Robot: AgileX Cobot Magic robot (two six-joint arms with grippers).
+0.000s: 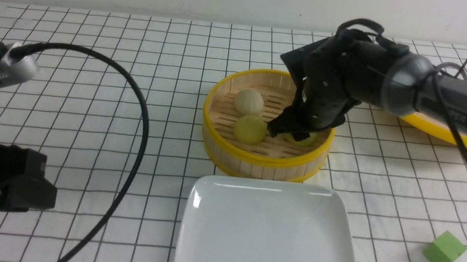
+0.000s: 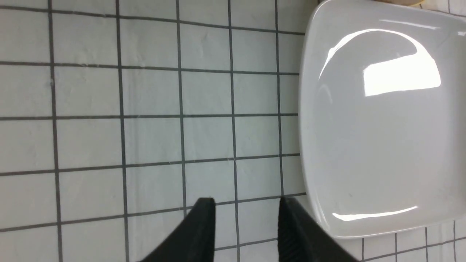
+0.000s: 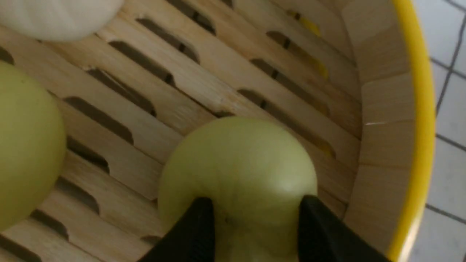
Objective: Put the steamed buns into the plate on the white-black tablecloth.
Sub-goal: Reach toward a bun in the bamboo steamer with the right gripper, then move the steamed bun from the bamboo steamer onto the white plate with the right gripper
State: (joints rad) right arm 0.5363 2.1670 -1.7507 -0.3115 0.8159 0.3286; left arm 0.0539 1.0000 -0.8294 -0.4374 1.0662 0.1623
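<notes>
**Right gripper down over a bun in the steamer**

We see all three steamed buns lying in the bamboo steamer (image 1: 257, 158), which stands on the white-black tablecloth (image 1: 89, 88) just beyond the far edge of the plate (image 1: 269, 240). The beige-white bun (image 1: 249, 101) sits toward the far left of the slatted floor. The left yellow-green bun (image 1: 250, 129) lies just nearer than it. The right yellow-green bun (image 3: 240, 163) rests close to the steamer's right wall.

The right gripper (image 1: 288, 133) reaches down into the steamer over that right bun. Its two black fingers (image 3: 198, 229) straddle the bun, which sits on the slats. We cannot tell whether they are clamped on it.

The left gripper (image 2: 245, 218) hovers well above the cloth at the near left, some way left of the plate. Its fingers are parted with bare cloth between them, and it holds nothing.

A green cube (image 1: 444, 250) lies on the cloth to the right of the plate. A yellow-rimmed lid (image 1: 436, 127) shows behind the right arm.
</notes>
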